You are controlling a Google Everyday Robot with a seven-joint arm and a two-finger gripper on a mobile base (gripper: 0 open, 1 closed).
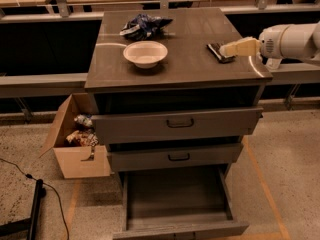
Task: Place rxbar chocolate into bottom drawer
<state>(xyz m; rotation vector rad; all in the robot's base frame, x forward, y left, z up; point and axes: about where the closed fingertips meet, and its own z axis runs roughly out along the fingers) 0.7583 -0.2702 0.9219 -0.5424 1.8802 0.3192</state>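
Observation:
The rxbar chocolate, a small dark flat bar, lies on the cabinet top near its right edge. My gripper comes in from the right on a white arm; its pale fingers reach the bar's right side, just above it. The bottom drawer is pulled out at the cabinet's foot, with a bare grey floor.
A white bowl stands mid-top and a wrinkly blue-and-white bag lies behind it. Two upper drawers with black handles are nearly closed. A cardboard box with trash sits on the floor at left, next to a black cable.

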